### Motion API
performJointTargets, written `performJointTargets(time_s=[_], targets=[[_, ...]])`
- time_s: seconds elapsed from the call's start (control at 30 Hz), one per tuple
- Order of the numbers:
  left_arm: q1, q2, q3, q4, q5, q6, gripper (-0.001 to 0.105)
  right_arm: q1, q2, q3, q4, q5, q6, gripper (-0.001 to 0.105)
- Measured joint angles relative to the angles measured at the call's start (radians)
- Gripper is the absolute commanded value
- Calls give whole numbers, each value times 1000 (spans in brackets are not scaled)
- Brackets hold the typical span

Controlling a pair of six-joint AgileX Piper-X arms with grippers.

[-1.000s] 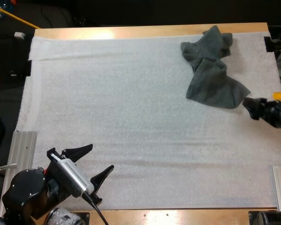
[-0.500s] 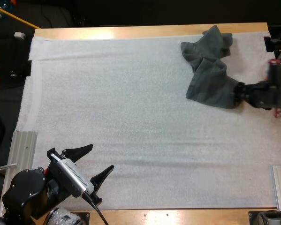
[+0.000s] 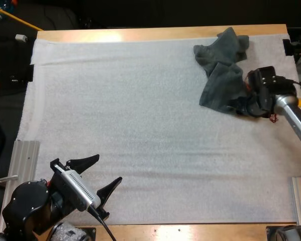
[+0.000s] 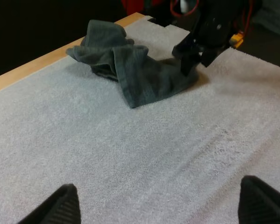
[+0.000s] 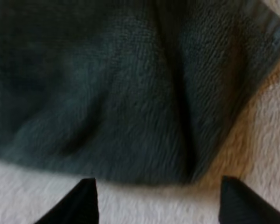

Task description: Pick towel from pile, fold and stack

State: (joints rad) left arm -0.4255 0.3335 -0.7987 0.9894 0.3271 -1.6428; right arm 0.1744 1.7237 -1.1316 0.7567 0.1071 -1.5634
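Hovering right at the near right corner of the towel [image 3: 223,75], the right gripper [image 3: 239,107] has its two black fingers spread apart with nothing pinched between them. In the right wrist view the fingertips [image 5: 86,203] sit over the white mat [image 3: 140,125] just short of the cloth's edge, one on each side, and the dark grey-green fabric is right in front of them. Can't honestly tell if the tips are brushing the towel or just above it. From the left wrist view that same gripper is angled down at the towel's corner.

The towel itself is one crumpled heap at the far right of the mat, close to the far edge of the wooden bench [image 3: 140,34]. The bunched, folded-over part lies toward the far edge, and a flatter flap spreads out toward the near side, which is where the right gripper is.

The left gripper [image 3: 100,175] is way over at the near left corner of the mat, well apart from the towel, with its fingers splayed wide and clear of everything, nothing but plain mat under them
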Motion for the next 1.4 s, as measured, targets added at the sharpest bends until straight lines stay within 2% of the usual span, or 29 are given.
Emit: performJointTargets(time_s=[0.23,0.3,0.37,0.53,0.77,0.93,1.17,1.4], targets=[[0,0,0,0,0,-2,66,0,87,-1,-78,46,0,51],[0,0,0,0,0,-3,66,0,103,-1,-89,48,0,48],[0,0,0,0,0,-3,66,0,117,-2,-95,54,0,39],[0,0,0,0,0,-5,66,1,120,-7,-90,56,0,0],[0,0,0,0,0,-5,66,24,26,-15,-23,66,-53,0],[0,0,0,0,0,-5,66,61,-149,-15,-20,67,-107,0],[0,0,0,0,0,-5,66,138,-416,-20,-7,71,-119,0],[0,0,0,0,0,-5,66,240,-608,-80,97,71,-119,0]])
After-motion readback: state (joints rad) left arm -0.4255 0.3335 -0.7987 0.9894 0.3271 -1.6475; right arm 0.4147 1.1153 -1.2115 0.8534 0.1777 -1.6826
